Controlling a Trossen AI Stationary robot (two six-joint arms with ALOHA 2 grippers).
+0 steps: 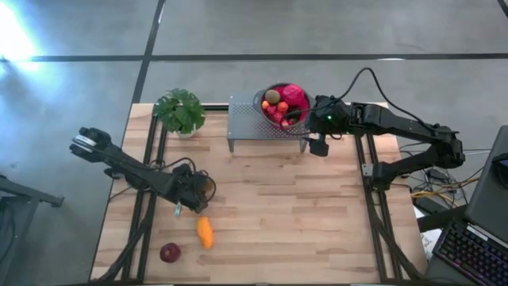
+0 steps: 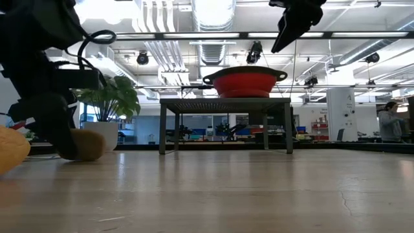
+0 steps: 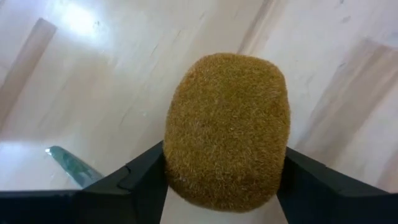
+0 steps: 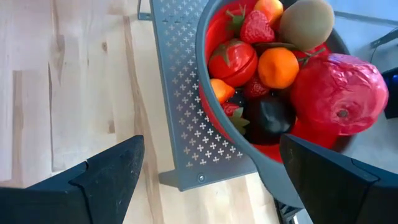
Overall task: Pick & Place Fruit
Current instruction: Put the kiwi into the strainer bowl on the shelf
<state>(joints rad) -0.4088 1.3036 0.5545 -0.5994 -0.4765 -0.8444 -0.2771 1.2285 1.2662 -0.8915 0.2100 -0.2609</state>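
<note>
A fuzzy brown kiwi (image 3: 227, 124) sits between the fingers of my left gripper (image 3: 224, 171), low over the near-left part of the table (image 1: 193, 189). In the low view the kiwi (image 2: 87, 144) shows at tabletop height beside the dark fingers. A long orange piece (image 1: 205, 232) and a dark-red round fruit (image 1: 169, 253) lie on the table nearer the front edge. The red colander (image 1: 284, 103) holds several fruits and stands on a grey perforated stand (image 1: 250, 127). My right gripper (image 4: 211, 168) is open and hovers above the stand beside the colander, touching nothing. My left gripper pinches the kiwi between its two fingers (image 3: 146, 171), one on each flank of the fruit's near part (image 3: 186, 180). The fingers come from above, slanting down. The kiwi's underside appears to be at the tabletop (image 2: 87, 158); I cannot tell if it is lifted.
A leafy potted plant (image 1: 180, 111) stands at the far-left corner. A small teal strip (image 1: 178, 208) lies beside my left gripper. The colander holds a kiwi (image 4: 305, 22), an orange (image 4: 278, 67), strawberries, a dark plum (image 4: 268, 118) and a big red round piece (image 4: 339, 93). Bare wood spans the middle.
</note>
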